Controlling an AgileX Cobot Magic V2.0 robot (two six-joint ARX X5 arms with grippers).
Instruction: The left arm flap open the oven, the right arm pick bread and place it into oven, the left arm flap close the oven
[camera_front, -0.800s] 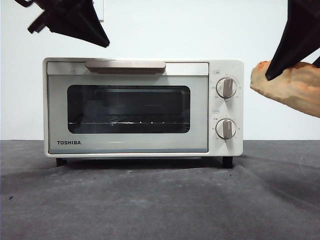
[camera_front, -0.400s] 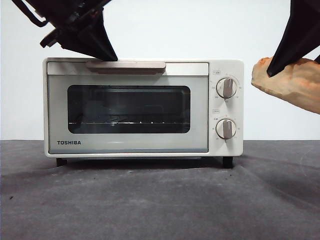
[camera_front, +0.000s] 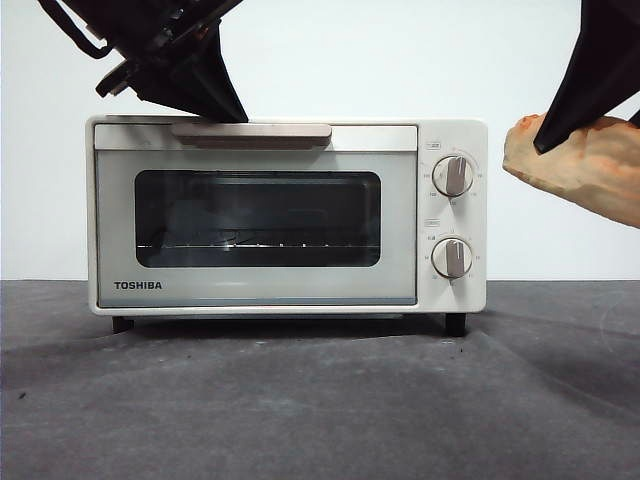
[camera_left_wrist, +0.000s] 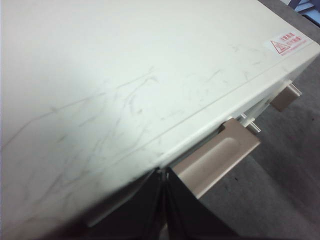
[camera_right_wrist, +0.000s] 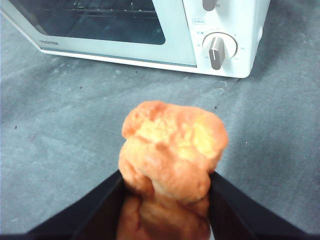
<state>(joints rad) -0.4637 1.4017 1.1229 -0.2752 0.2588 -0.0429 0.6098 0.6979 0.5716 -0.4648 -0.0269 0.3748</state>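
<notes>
**Left jaws at the handle, bread waiting in the air**

I have the left gripper (camera_front: 228, 112) down at the Toshiba toaster oven (camera_front: 285, 215), its jaws pressed together into one wedge. The tip sits just behind the beige bar handle (camera_front: 250, 131), at the top front edge of the cabinet, and the door is shut. The right gripper (camera_right_wrist: 165, 182) is clamped on the bread (camera_right_wrist: 170, 150), which hangs clear of the grey surface (camera_front: 320, 400), out beyond the two knobs (camera_front: 452, 175).

My worry is the hook. If the wedge rides on the cabinet lid rather than catching behind the handle, it will slide off and the door will stay shut. A hard pull could also drag the whole oven forward, and its open door would then swing towards the bread.
</notes>
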